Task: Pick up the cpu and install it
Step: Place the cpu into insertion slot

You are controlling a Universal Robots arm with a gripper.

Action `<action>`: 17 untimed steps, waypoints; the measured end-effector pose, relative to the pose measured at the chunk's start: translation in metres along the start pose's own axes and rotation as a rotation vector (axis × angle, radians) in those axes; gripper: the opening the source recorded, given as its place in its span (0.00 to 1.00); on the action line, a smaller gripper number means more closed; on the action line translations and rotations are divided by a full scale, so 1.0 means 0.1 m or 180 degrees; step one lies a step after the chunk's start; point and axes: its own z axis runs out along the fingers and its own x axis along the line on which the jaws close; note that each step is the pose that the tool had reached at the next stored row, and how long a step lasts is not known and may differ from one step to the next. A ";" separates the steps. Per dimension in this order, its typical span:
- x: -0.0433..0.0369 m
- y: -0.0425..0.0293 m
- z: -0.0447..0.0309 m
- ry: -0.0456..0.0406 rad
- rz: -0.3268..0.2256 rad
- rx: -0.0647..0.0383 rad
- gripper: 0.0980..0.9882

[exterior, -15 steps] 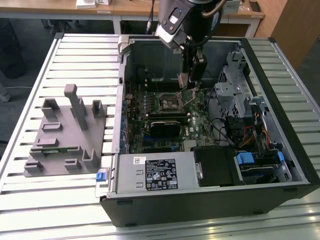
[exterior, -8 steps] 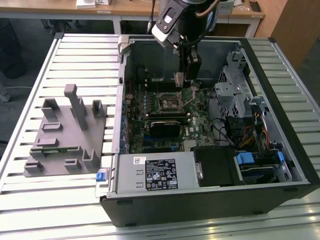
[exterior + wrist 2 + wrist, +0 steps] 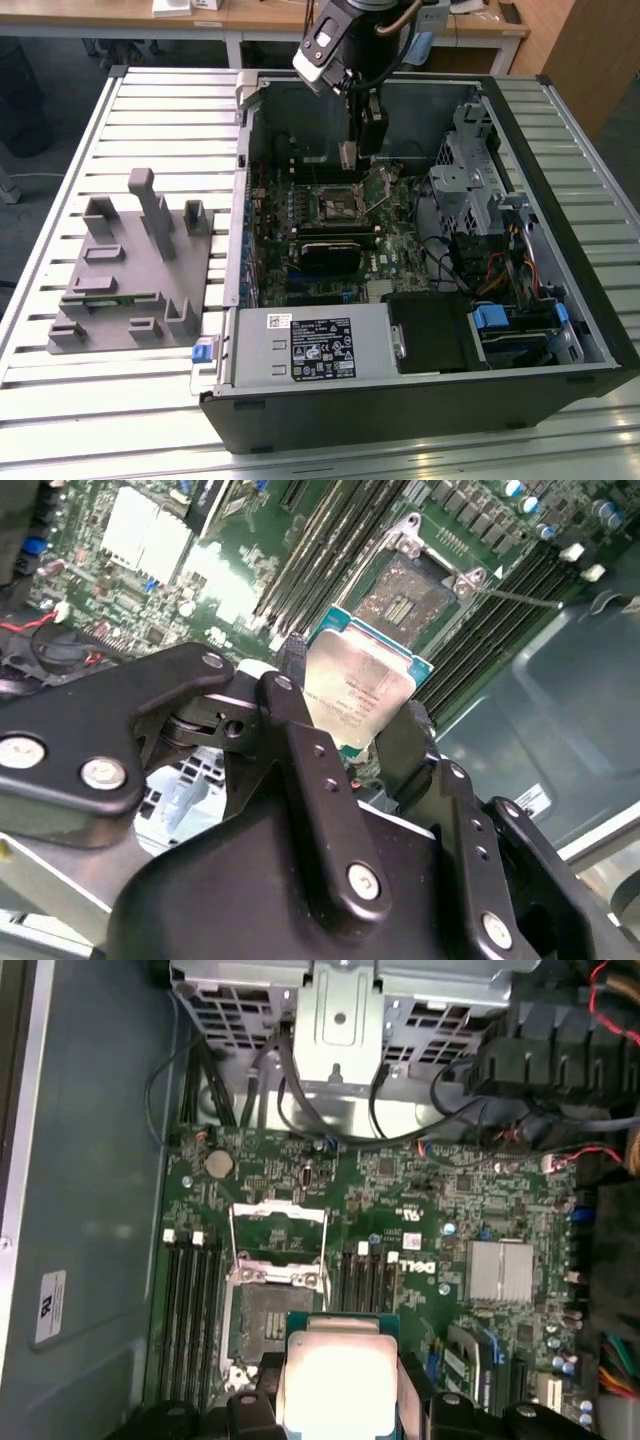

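The cpu (image 3: 365, 685) is a thin square chip with a shiny silver top and a green edge. My gripper (image 3: 350, 708) is shut on it, one black finger (image 3: 290, 670) on each side. In the first wrist view the cpu (image 3: 338, 1375) hangs above the motherboard, overlapping one edge of the open socket (image 3: 268, 1310), whose metal retention frame (image 3: 278, 1245) is flipped back. In the exterior view my gripper (image 3: 350, 158) reaches down into the open computer case (image 3: 560, 330), holding the cpu (image 3: 346, 155) above and just behind the socket (image 3: 335, 205).
Memory slots (image 3: 190, 1310) run beside the socket, and a silver heatsink (image 3: 500, 1272) sits on the board. A drive cage (image 3: 470, 190) with cables and a power supply (image 3: 310, 345) crowd the case. A grey part fixture (image 3: 130, 260) stands on the slatted table at the exterior view's left.
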 end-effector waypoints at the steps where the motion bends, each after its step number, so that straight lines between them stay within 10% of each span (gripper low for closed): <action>1: 0.003 -0.011 0.017 0.0000 -0.0003 0.0000 0.49; 17: 0.134 -0.026 0.241 0.0000 -0.0014 0.0001 0.49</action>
